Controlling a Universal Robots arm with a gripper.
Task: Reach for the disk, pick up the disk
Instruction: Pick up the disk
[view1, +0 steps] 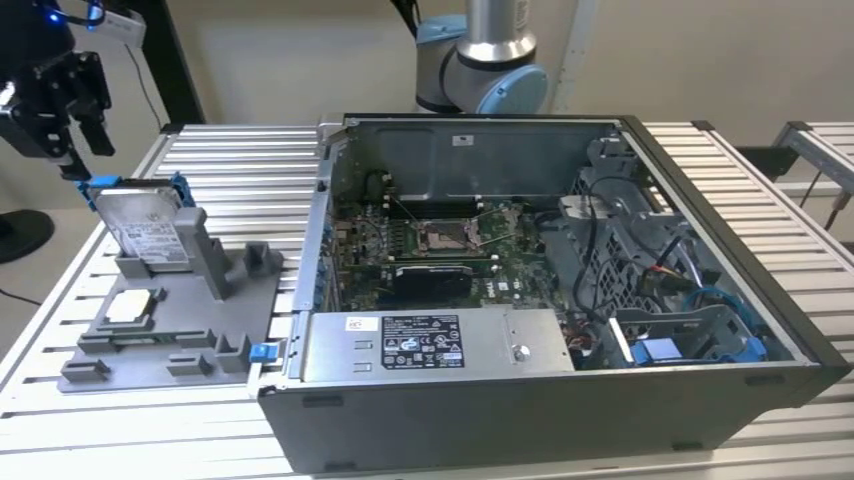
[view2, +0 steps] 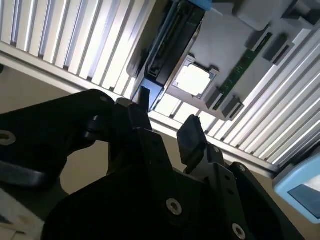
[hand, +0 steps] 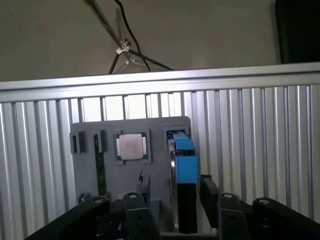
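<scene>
Open gripper (view1: 74, 150) above the disk (view1: 140, 230), holding nothing.
Set on edge in the grey fixture (view1: 160, 340) on the slatted table (view1: 214, 145), at the exterior view's left of the computer case (view1: 534, 400); blue-railed edge up, labelled face toward the exterior camera. In the first wrist view, lined up lengthwise with the gap between the spread fingers (hand: 207, 187).

Legible text: none.
1. White printed label on the disk (view1: 138, 230), at 9 o'clock from the computer case (view1: 534, 430) in the exterior view. Print too small to read.
2. Black-and-white label on the grey metal box (view1: 523, 348), at 6 o'clock inside the case. Print unreadable.
</scene>
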